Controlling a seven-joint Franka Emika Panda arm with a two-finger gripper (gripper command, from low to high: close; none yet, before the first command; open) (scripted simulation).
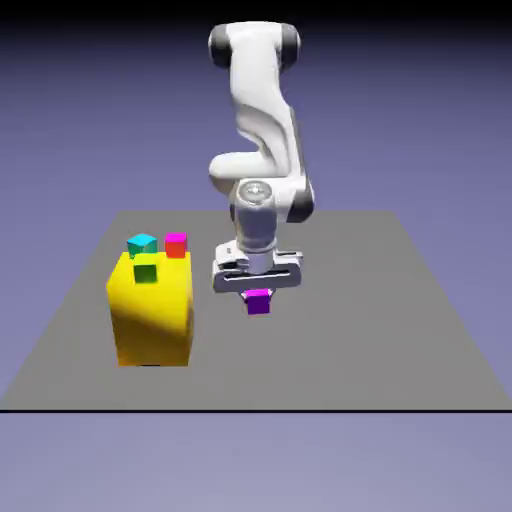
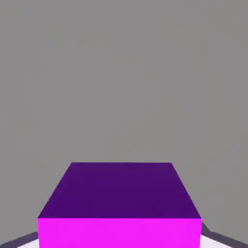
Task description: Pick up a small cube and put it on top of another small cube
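1. Lower left of the exterior view: a big yellow block (image 1: 152, 315), smooth and faintly shiny, flat on top with its right side curving outward.
2. At the block's upper front edge: a green cube (image 1: 146, 269), darker on its front face than on top. I cannot tell whether it rests there.
3. Just below the middle of the exterior view: the purple cube (image 1: 258, 302), with 1 face toward the camera and its edges nearly level, the lower edge tipped very slightly. Its sides look about equal, so neither direction reads as a long axis. In the hand view it fills the bottom middle, 2 faces showing: a deep violet one, and a bright magenta one below, joined along a level, crisp edge. Both are plain and flat.
4. Directly above it in the exterior view: the gripper (image 1: 258, 294), a pale, smooth body, its 2 fingers clamped on the purple cube from opposite sides.
5. Left of the frame, behind the yellow block: a hot-pink cube (image 1: 176, 245), squarely turned, and just beside it a cyan cube (image 1: 142, 245) with a corner toward the camera.
6. Upper middle: the arm (image 1: 262, 110), glossy white with dark joint caps, above the matte grey table (image 1: 350, 330).
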